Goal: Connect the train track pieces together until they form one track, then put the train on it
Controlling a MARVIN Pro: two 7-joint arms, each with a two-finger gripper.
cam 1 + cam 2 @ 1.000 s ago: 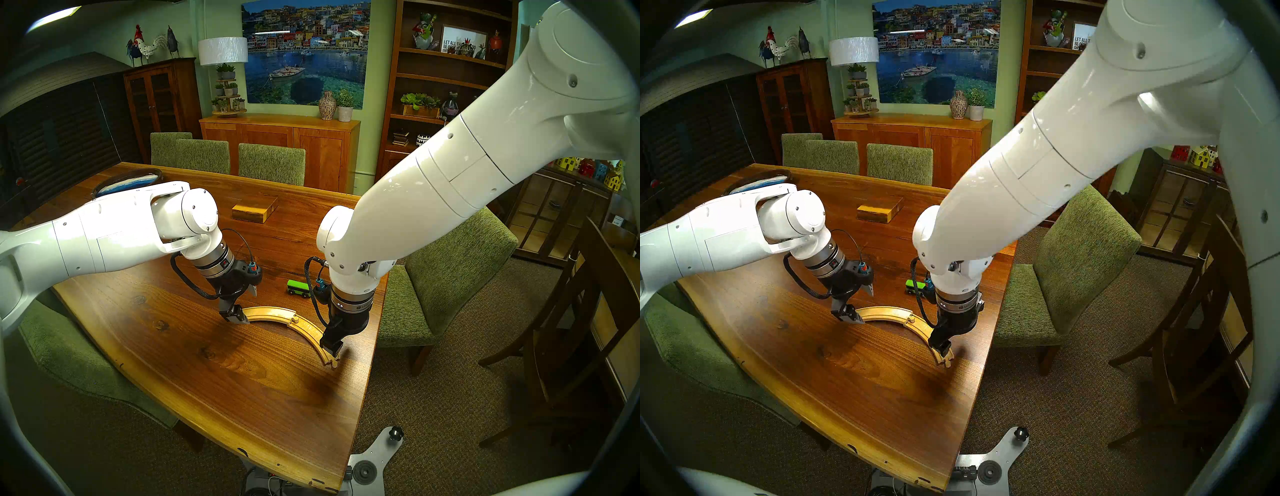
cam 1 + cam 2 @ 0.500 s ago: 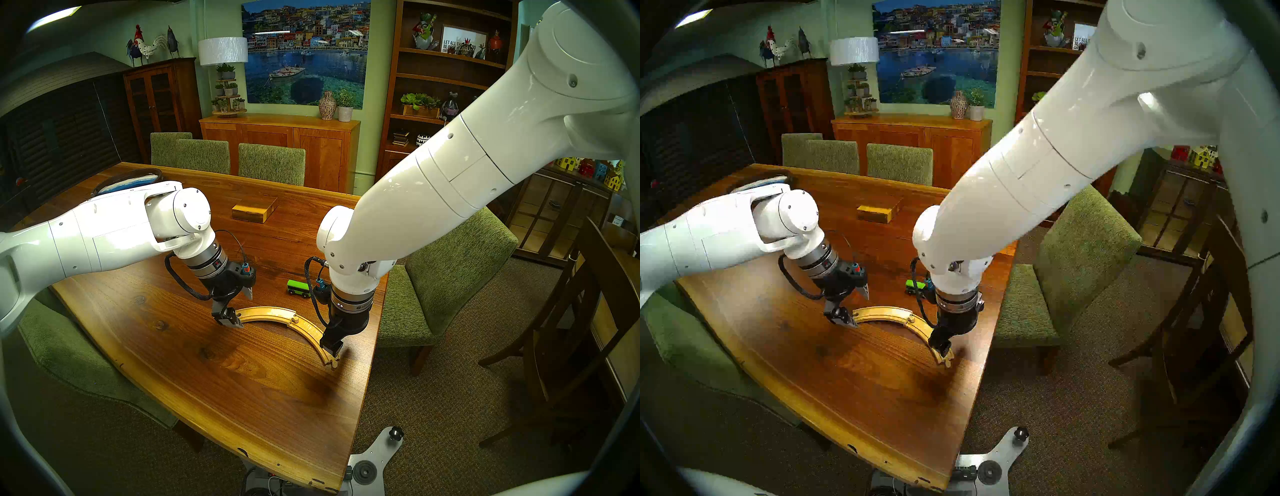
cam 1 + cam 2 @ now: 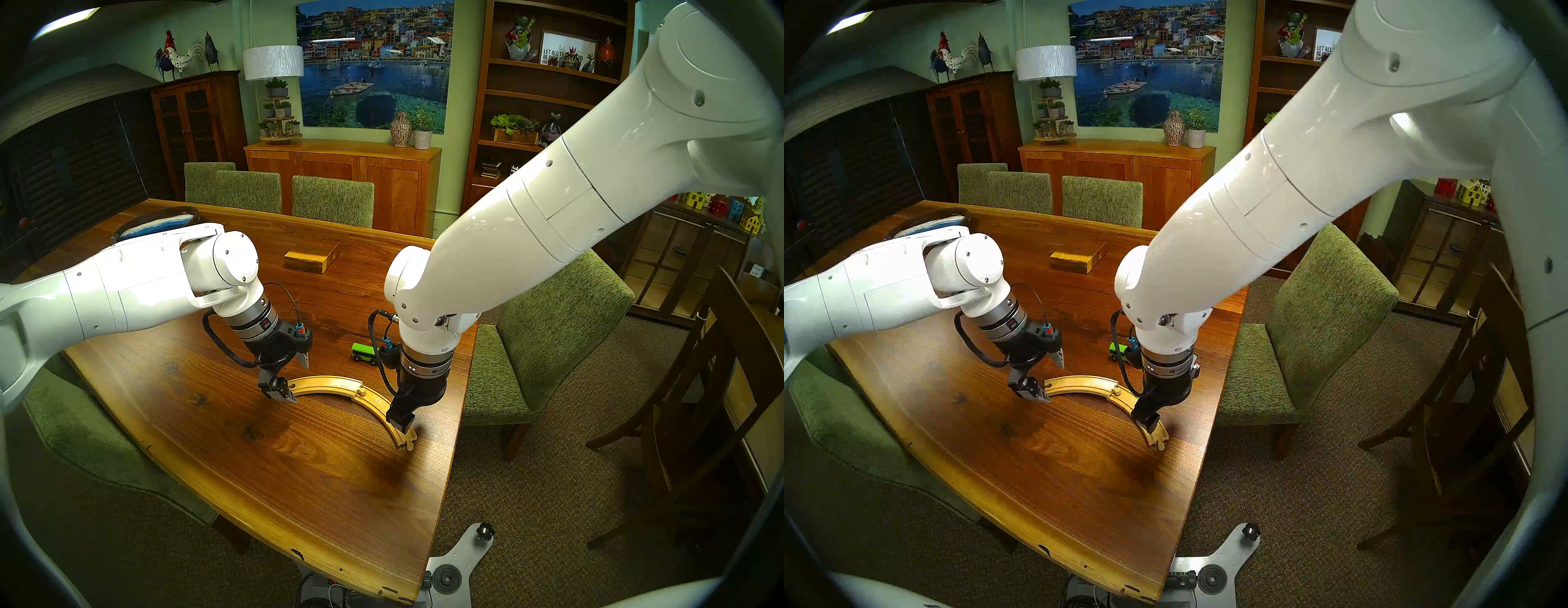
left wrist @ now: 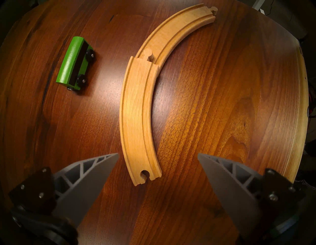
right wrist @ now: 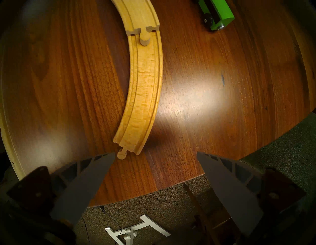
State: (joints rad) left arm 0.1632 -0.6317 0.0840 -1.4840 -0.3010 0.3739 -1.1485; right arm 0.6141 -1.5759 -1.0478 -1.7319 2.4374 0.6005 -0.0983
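Two pale curved track pieces lie end to end on the table as an arc. The left piece (image 3: 326, 382) (image 4: 138, 111) has its peg resting on top of the right piece (image 3: 379, 403) (image 5: 143, 85), not down in its socket. My left gripper (image 3: 292, 378) (image 4: 158, 154) is open just above the left piece's socket end, holding nothing. My right gripper (image 3: 403, 422) (image 5: 155, 154) hangs open over the right piece's free peg end, also holding nothing. The green train (image 3: 365, 352) (image 4: 73, 63) stands on the table behind the track, next to the right wrist.
A yellow-brown wooden box (image 3: 312, 257) lies farther back at mid-table, and a dark dish with blue inside (image 3: 157, 223) sits at the far left. The table's right edge (image 3: 441, 488) runs close to the right track end. Green chairs (image 3: 551, 331) surround the table.
My left gripper has opened wider and drawn back to the left, off the track's end. My right gripper has barely moved, only edging left. The track and the train have not moved.
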